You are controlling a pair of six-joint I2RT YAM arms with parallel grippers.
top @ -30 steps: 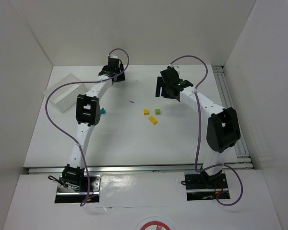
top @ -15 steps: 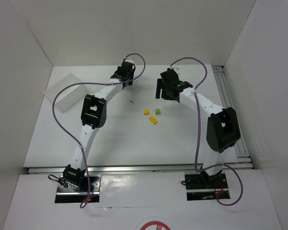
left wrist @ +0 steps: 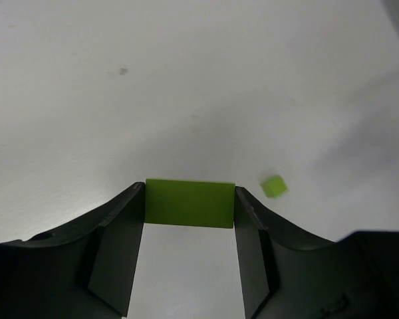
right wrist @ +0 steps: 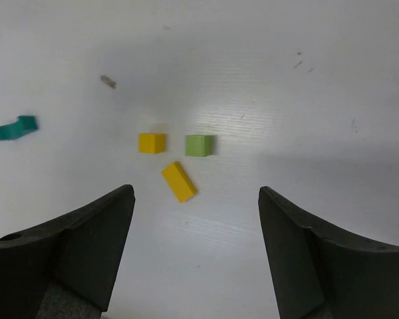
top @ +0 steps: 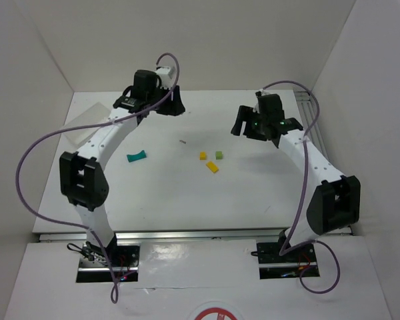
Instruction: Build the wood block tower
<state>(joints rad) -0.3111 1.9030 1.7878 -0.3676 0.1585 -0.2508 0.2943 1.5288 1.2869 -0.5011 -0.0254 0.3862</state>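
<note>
A yellow cube [top: 203, 155] [right wrist: 151, 143] and a light green cube [top: 219, 155] [right wrist: 200, 145] stand side by side mid-table. A flat yellow oblong block [top: 213, 167] [right wrist: 179, 181] lies just in front of them. The teal arch [top: 137, 157] [right wrist: 16, 127] lies apart to the left. My left gripper [top: 168, 104] [left wrist: 189, 199] is raised at the back, shut on a green rectangular block [left wrist: 189, 203]. A small green cube [left wrist: 274, 186] shows on the table beyond it. My right gripper [top: 253, 127] [right wrist: 196, 199] is open and empty, above and right of the cubes.
The white rectangular tray [top: 79, 132] sits at the back left, partly behind the left arm. A small grey speck [top: 183, 141] [right wrist: 107, 81] lies behind the cubes. White walls close in the back and both sides.
The left arm's elbow swung far left, uncovering the teal arch, and its gripper rose. The right gripper moved right, away from the cubes.
</note>
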